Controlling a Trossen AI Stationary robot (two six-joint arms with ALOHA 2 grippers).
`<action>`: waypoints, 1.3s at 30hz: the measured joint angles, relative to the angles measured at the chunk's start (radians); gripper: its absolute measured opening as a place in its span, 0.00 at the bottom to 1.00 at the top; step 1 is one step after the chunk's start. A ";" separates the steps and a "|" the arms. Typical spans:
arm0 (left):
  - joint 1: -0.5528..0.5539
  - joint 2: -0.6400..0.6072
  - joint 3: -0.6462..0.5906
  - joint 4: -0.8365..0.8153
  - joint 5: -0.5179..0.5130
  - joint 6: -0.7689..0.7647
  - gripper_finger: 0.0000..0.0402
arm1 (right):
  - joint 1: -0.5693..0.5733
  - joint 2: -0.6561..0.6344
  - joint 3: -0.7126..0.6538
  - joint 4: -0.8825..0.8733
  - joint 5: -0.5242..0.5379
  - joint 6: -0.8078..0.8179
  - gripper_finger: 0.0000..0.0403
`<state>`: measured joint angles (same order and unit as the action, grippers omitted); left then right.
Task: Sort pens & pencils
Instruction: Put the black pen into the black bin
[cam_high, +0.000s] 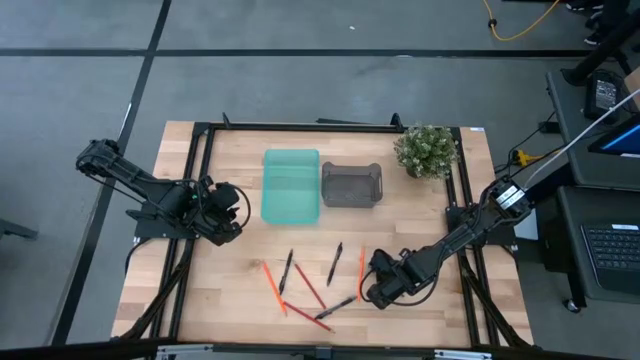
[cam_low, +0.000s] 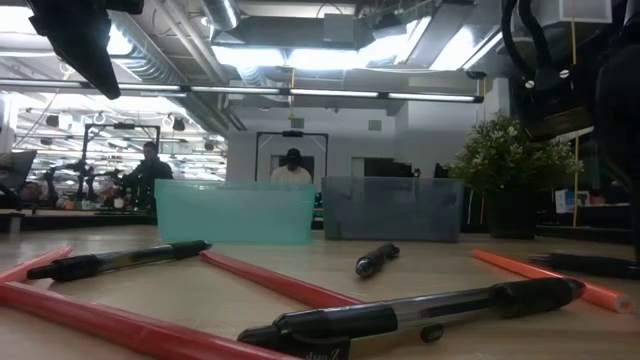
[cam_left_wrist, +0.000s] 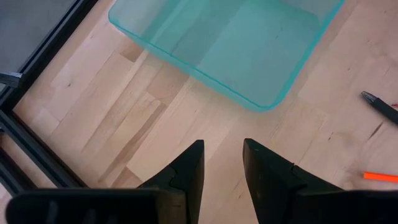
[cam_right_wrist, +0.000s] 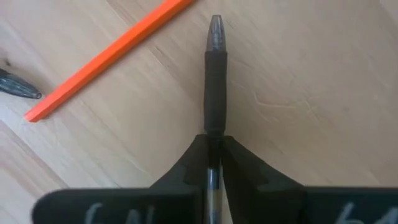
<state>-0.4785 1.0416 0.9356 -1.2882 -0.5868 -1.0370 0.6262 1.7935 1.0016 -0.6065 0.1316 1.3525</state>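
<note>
Right hand (cam_right_wrist: 213, 163) clamps black pen (cam_right_wrist: 215, 93) | left hand (cam_left_wrist: 222, 163) open, empty

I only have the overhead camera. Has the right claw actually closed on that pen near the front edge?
Observer: Yes. The right wrist camera shows the right claw pinched around a black pen, whose tip sticks out ahead.
Operator: Anything touching the pen?
Observer: No. An orange pencil lies beside it, clearly apart.
Operator: And the left claw?
Observer: The left claw is open and empty, near the teal bin.
</note>
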 joint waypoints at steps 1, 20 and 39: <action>0.000 0.000 0.000 0.000 0.000 0.000 0.26 | 0.000 0.000 0.000 0.001 0.000 0.000 0.08; 0.000 0.000 0.000 -0.005 -0.038 0.026 0.26 | -0.012 0.000 0.208 -0.306 0.073 -0.035 0.07; 0.000 0.000 0.000 -0.040 -0.069 0.045 0.26 | -0.476 -0.004 0.369 -0.544 0.202 -0.843 0.07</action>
<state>-0.4786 1.0416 0.9356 -1.3286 -0.6559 -0.9923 0.1506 1.7897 1.3704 -1.1509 0.3338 0.5096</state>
